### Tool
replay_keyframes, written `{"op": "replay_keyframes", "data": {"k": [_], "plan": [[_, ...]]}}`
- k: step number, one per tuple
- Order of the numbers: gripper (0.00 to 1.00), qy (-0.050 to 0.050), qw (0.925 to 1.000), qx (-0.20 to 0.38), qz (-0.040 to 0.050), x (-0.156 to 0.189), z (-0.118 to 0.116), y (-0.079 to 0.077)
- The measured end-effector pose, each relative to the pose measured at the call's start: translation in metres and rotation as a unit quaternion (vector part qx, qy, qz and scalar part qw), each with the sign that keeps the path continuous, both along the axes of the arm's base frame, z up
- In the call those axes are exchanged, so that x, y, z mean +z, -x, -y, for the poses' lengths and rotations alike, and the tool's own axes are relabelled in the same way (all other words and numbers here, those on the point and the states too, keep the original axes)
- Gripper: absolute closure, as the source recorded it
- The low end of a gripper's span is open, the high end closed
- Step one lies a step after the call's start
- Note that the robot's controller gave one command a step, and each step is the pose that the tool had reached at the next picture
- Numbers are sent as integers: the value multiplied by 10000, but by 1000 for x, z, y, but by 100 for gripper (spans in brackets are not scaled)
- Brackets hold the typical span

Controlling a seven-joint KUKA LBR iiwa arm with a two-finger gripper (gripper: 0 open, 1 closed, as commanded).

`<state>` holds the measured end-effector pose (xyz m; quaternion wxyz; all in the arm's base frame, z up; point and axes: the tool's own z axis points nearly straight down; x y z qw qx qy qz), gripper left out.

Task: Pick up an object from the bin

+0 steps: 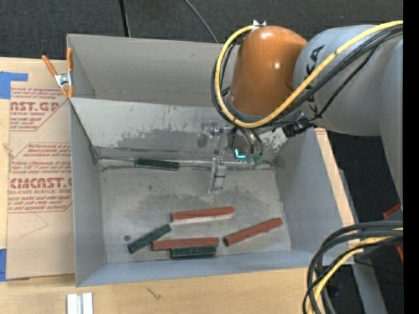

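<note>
While low over the bare floor of the grey bin (85, 195) at mid-frame, gripper (217, 186) with nothing visible in its grasp; cannot tell how far open. Just below it in frame, apart from it, a red-brown stick (202, 214): flat, long axis left to right, right end slightly higher. Lower right, a second red stick (253, 231), tilted more steeply the same way. Lower left, a cluster of three more sticks (185, 244). Upper left of floor, a dark green stick (157, 164), lying almost level
</note>
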<state>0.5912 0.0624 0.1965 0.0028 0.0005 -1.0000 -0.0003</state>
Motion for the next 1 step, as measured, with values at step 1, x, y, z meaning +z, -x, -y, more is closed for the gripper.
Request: {"op": "replay_keyframes", "data": {"k": [1], "plan": [[0,-2,10000,-4,37,4,0,-2]]}}
